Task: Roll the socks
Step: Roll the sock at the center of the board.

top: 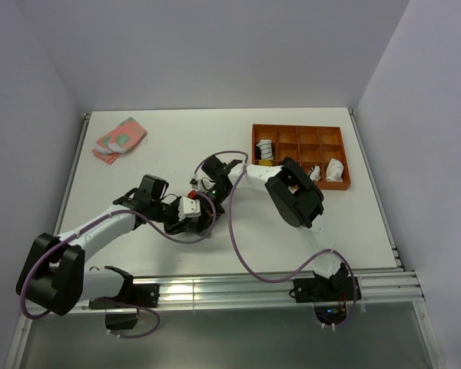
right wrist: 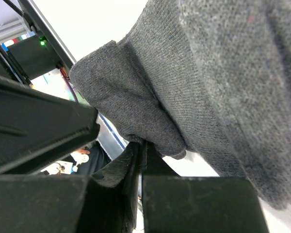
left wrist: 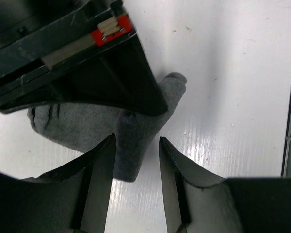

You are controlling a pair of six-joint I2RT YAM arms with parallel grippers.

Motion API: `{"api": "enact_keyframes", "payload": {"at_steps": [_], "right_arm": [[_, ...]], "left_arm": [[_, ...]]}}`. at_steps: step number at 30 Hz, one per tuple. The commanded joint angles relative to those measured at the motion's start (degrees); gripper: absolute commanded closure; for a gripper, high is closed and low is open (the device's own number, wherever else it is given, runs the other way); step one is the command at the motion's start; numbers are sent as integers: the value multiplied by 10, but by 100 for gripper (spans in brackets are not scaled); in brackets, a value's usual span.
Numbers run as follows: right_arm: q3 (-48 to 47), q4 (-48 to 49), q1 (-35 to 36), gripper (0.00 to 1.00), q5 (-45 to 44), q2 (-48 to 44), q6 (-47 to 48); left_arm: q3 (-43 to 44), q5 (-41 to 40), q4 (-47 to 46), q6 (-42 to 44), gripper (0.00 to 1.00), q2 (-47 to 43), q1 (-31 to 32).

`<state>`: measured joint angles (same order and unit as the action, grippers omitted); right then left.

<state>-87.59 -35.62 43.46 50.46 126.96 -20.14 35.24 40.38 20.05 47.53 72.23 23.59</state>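
**Grey sock pinched by the right gripper at mid-table**

Grey sock [left wrist: 131,136] is lying on the white table [top: 177,138], near the middle and slightly toward the near edge. From above it is almost wholly hidden under the two wrists meeting there.

Right gripper [right wrist: 141,145] is coming in from the far side. Its jaws are pressing tight together with a fold of the grey fabric caught at the tips. In the left wrist view the cloth is rising in a small ridge toward that black tip, and the gripper body is covering most of the sock's upper half.

Left gripper [left wrist: 136,141] is standing with its jaws well apart, straddling the sock's narrow near end. One finger is overlapping the fabric edge and the other is standing just beside it. It is not holding anything.

Surroundings:
- Orange tray [top: 300,127] with compartments is sitting at the far right of the table, well apart from the sock.
- Inside it are a black-and-white striped roll [top: 266,146], a yellow bundle [top: 266,162] just below it, and white pieces [top: 336,169] toward the right end.
- The right arm's elbow [top: 296,201] is hanging over the tray's near edge and blocking part of it from above.
- A pink-and-green cloth [top: 119,140] is lying at the far left.
- Purple cables [top: 238,246] are looping over the table between the arms.
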Motion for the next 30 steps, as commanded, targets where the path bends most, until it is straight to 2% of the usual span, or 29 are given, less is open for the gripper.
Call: {"api": "enact_keyframes", "payload": {"at_steps": [1, 12, 24, 29, 30], "right_arm": [[-12, 8, -2, 98, 1, 9, -2], [2, 13, -6, 99, 2, 7, 5], [31, 43, -7, 97, 13, -16, -2], [69, 69, -7, 85, -13, -68, -20], [74, 76, -7, 79, -40, -78, -23]], "left_arm": [[1, -2, -13, 15, 54, 5, 15], [13, -5, -12, 24, 56, 59, 29], [27, -28, -36, -7, 61, 119, 29], [42, -36, -13, -14, 65, 138, 29], [44, -35, -10, -15, 68, 142, 29]]}}
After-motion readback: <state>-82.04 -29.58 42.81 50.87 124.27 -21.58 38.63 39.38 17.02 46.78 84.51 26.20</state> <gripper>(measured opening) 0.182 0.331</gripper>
